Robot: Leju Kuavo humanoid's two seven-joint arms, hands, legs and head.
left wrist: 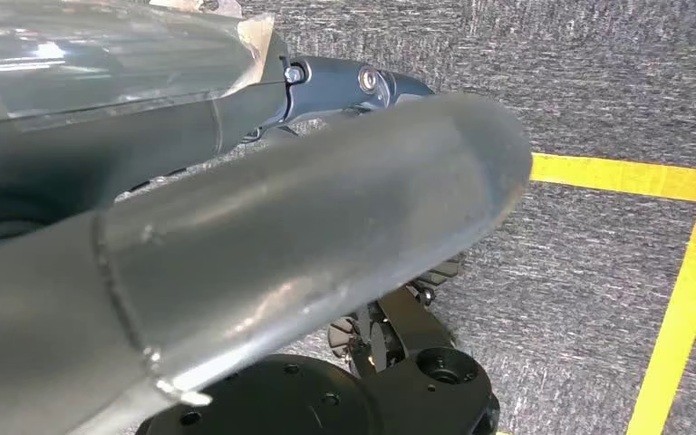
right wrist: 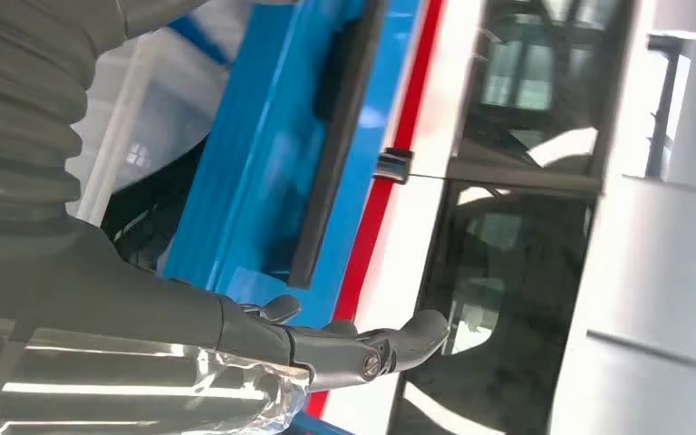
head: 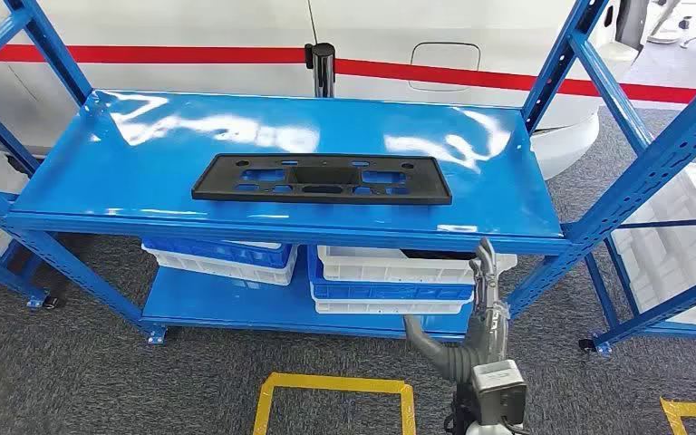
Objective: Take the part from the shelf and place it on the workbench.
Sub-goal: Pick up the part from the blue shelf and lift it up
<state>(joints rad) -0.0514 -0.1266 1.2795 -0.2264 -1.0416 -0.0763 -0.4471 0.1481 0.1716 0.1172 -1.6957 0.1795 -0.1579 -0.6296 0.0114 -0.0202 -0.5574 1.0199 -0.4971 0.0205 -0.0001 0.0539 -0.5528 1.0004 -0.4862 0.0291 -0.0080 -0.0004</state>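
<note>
We see black plastic part [head: 321,178] flat on top deck of blue shelf [head: 507,195], near front edge, long axis running left-right. Right hand [head: 482,299] is raised in front of shelf, above deck level, right of part; part lies far and left from it. In right wrist view fingers [right wrist: 399,340] are stretched and apart, holding nothing, touching nothing. Left hand [left wrist: 263,245] hangs low over carpet; how far open, we cannot tell. We judge right hand is nearer to part.
</note>
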